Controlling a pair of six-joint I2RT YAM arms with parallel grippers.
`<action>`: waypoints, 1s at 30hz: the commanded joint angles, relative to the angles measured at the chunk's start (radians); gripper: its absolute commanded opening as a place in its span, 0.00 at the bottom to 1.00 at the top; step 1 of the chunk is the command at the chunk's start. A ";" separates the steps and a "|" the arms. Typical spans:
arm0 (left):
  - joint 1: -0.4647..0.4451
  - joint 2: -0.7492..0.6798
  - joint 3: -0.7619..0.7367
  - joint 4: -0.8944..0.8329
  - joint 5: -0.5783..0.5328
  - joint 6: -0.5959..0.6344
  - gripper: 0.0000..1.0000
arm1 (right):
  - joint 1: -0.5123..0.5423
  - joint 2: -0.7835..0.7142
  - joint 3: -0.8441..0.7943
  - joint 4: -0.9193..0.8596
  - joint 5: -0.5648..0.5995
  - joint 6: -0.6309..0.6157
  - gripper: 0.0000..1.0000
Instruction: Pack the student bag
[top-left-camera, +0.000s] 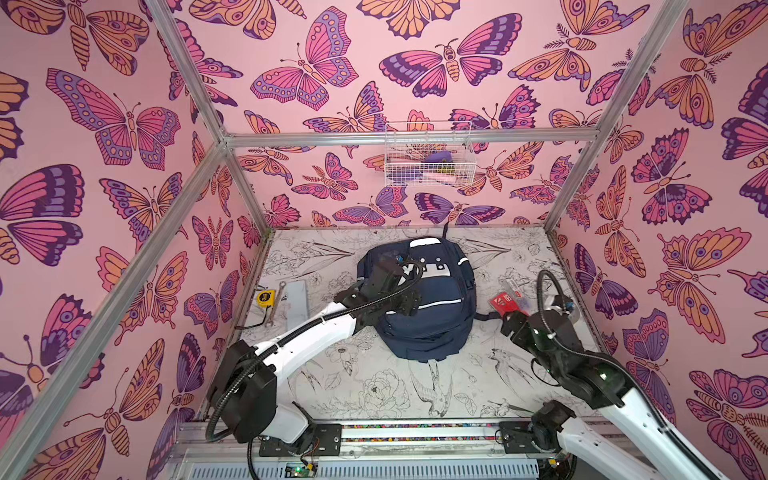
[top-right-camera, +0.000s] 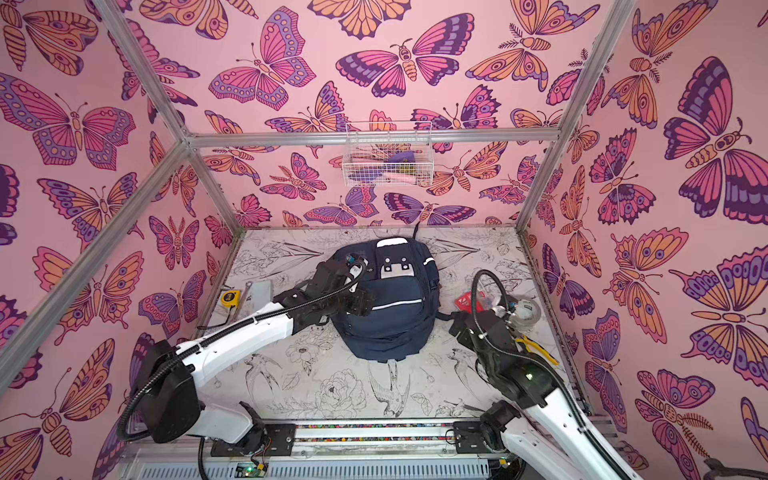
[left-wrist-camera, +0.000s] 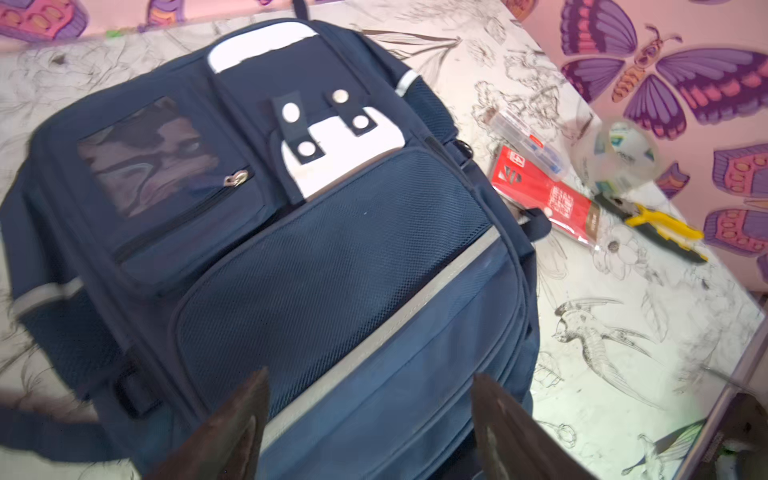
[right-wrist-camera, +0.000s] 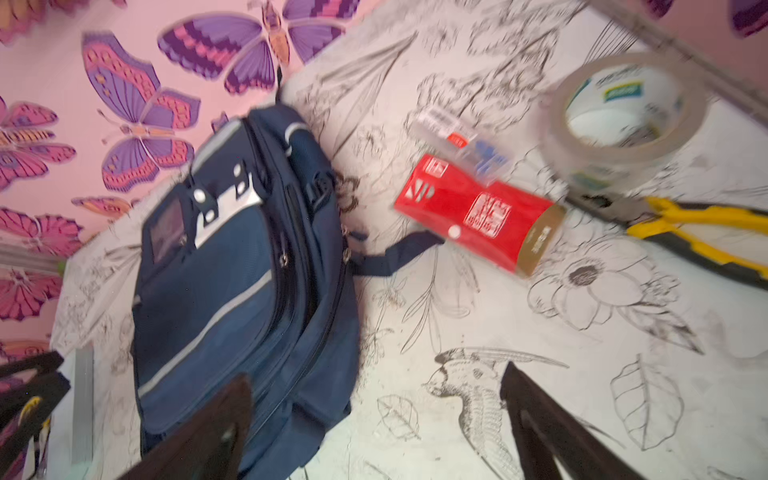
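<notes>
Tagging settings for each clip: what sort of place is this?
Probably a staged robot test booth, not a classroom: butterfly-print panels on an aluminium frame enclose a table, and the left arm and right arm are mounted on a rail at its front edge.

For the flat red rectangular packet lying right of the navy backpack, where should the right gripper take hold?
Probably the gold-banded end of the flat red packet, pinched across its short width from above: it lies flat and that end is bare, while a clear plastic box crowds the other end.
</notes>
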 joint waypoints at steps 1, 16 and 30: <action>0.016 -0.111 -0.041 -0.064 -0.212 -0.096 0.87 | -0.017 -0.052 -0.036 0.040 0.029 -0.040 0.95; 0.727 -0.145 -0.209 -0.409 0.018 -0.288 1.00 | -0.017 0.189 -0.032 0.206 -0.121 -0.111 0.98; 0.891 0.170 -0.043 -0.437 0.011 -0.225 1.00 | -0.021 0.302 -0.076 0.327 -0.208 -0.091 0.99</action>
